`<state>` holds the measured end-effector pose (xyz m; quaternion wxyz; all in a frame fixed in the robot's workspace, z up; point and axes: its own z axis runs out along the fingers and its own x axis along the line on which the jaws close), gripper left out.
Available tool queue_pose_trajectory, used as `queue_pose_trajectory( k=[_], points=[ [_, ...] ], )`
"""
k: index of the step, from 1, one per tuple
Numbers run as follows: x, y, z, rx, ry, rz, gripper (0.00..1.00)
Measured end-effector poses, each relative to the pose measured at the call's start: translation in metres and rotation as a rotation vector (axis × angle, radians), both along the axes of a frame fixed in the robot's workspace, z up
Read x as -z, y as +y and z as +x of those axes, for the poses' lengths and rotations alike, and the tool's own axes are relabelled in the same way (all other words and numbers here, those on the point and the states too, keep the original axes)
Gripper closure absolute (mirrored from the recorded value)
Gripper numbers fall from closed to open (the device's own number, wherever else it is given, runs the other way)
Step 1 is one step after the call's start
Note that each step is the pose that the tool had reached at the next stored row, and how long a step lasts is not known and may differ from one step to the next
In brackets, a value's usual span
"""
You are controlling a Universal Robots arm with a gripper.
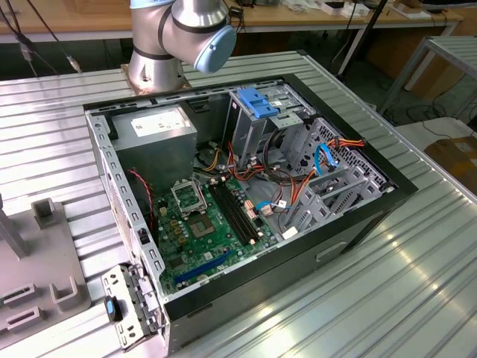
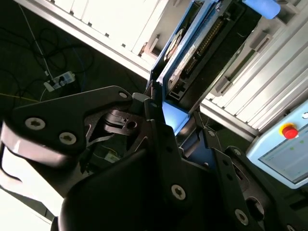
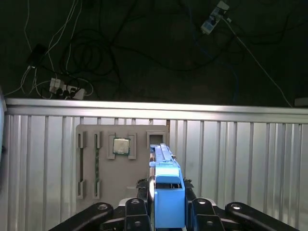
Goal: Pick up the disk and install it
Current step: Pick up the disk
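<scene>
In both wrist views my gripper [image 3: 167, 188] is shut on the disk [image 3: 166, 166], a grey metal drive framed by a bright blue carrier rail. The first wrist view looks along its edge, and it stands upright between the dark fingers [image 3: 142, 191]. The second wrist view shows the disk [image 2: 195, 50] from its side, with a row of connector pins, reaching away from the gripper [image 2: 161, 118]. Past the disk lies a grey fixture plate [image 3: 103, 173] on the ribbed metal table; I cannot tell whether the disk touches it.
An open computer case [image 1: 119, 186] lies on the ribbed table in the exterior view, with a tall metal bay topped by a blue bracket [image 1: 257, 103]. The arm's base [image 1: 156, 67] stands behind it. The fixture plate holds a processor chip [image 3: 121, 146]. A pendant with a red button [image 2: 288, 131] sits nearby.
</scene>
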<state>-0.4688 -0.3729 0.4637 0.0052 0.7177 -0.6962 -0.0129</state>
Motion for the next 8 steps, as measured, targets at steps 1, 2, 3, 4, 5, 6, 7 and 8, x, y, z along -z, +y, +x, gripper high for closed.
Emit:
queue_pose_trajectory(
  k=[1,2,3,4,5,6,7,8],
  points=[
    [-0.0022,0.0000,0.0000,0.000,-0.0001,0.0000,0.63],
    [-0.0038,0.0000,0.0000,0.000,-0.0001,0.0000,0.63],
    [-0.0060,0.0000,0.0000,0.000,0.0000,0.0000,0.63],
    [-0.0092,0.0000,0.0000,0.000,0.0000,0.0000,0.63],
    [-0.0121,0.0000,0.0000,0.000,0.0000,0.0000,0.63],
    [-0.0180,0.0000,0.0000,0.001,-0.0001,0.0000,0.63],
    [-0.0205,0.0000,0.0000,0.001,0.0000,0.0000,0.63],
    [-0.0222,0.0000,0.0000,0.001,0.0001,0.0000,0.63]
  ],
)
